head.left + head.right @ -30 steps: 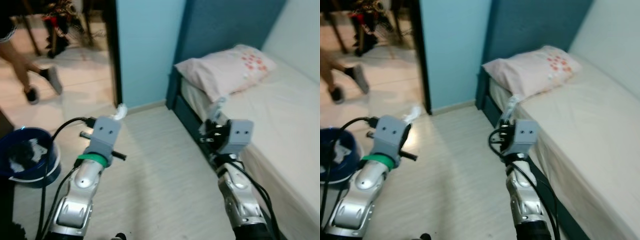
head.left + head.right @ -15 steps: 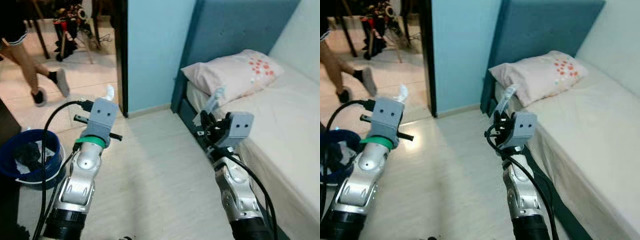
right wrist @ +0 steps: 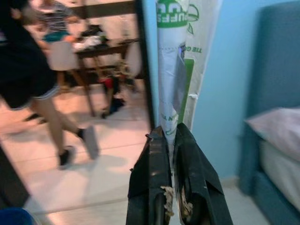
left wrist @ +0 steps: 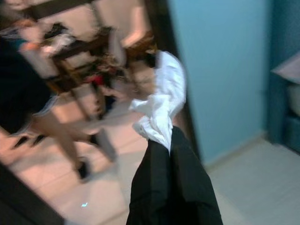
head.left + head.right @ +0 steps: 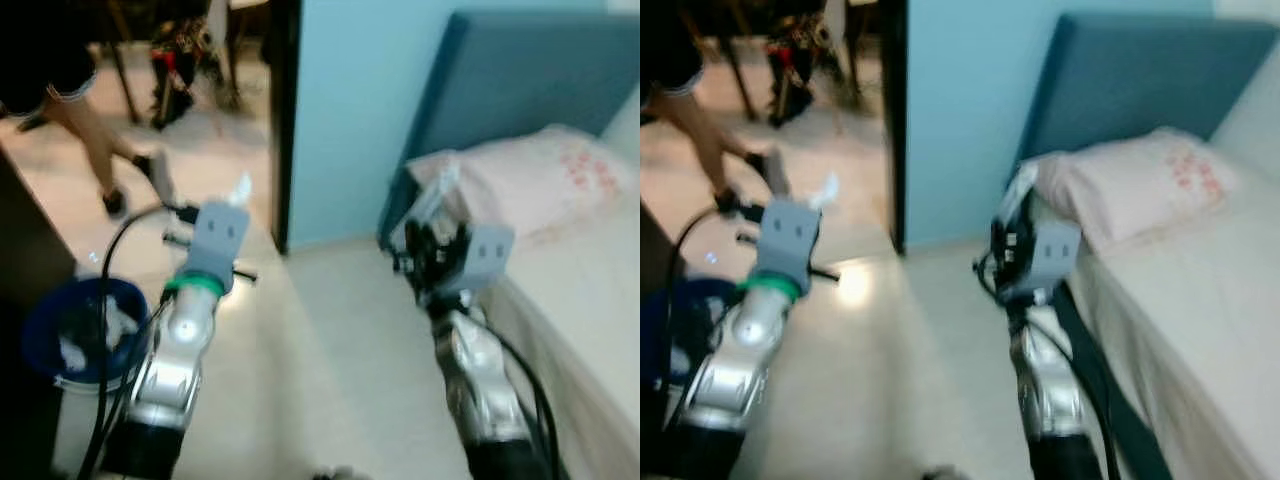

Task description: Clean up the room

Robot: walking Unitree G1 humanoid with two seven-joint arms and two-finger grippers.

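My left gripper (image 4: 168, 140) is shut on a crumpled white tissue (image 4: 159, 105), which pokes up above the left wrist (image 5: 240, 188). My right gripper (image 3: 171, 136) is shut on a flattened green-and-white plastic wrapper (image 3: 180, 61), seen as a pale strip (image 5: 432, 195) in front of the pillow. Both arms are raised at chest height over the pale floor. A blue bucket (image 5: 40, 325) with white scraps inside stands on the floor at my lower left.
A bed (image 5: 590, 300) with a pink pillow (image 5: 520, 180) and blue headboard (image 5: 520, 80) runs along the right. A blue wall (image 5: 350, 100) and dark door frame (image 5: 285, 120) are ahead. A person stands in the room beyond the doorway. A dark cabinet edge (image 5: 20, 260) stands at left.
The whole view has swung left and blurred, so the camera turned. Both grippers keep the same hold. The person has stayed in the same place.
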